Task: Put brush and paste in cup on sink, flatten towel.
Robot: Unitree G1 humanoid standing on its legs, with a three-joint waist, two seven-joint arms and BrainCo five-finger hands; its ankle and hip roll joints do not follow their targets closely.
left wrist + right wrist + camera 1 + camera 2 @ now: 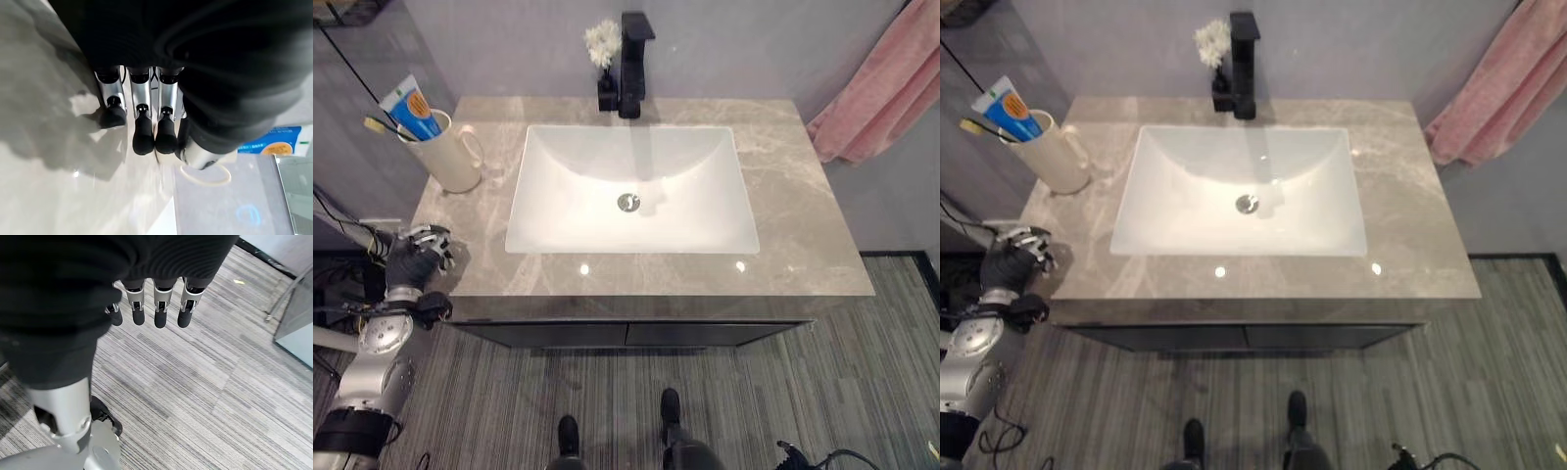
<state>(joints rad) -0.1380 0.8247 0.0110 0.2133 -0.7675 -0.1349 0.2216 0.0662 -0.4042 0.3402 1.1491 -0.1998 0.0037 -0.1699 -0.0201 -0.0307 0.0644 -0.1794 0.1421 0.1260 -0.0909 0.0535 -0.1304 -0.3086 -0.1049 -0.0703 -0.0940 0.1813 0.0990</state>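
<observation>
1. Spanning most of the head views, the grey marble worktop point(783, 225) carries a white rectangular sink basin point(631, 191), with a black faucet point(632, 64) and a small vase of white flowers point(603, 54) at its back edge.
2. A pink towel point(881, 88) hangs bunched and creased against the wall on the robot's right, beyond the worktop's far right corner. It looks unflattened, so that part of the task appears left to do.
3. A cream cup point(445, 152) with a handle stands on the worktop's far left corner, beside the basin and apart from it.
4. The blue toothpaste tube point(411, 108) and the toothbrush point(389, 125) both stand inside the cup, leaning out over its rim. The first part of the task looks finished.
5. The left robot hand point(411, 259) sits at the worktop's near left edge, well short of the cup; its wrist view shows the fingers point(143, 132) relaxed and grasping nothing.
6. The right robot hand point(146, 308) hangs over the striped floor, fingers straight, released and empty.
</observation>
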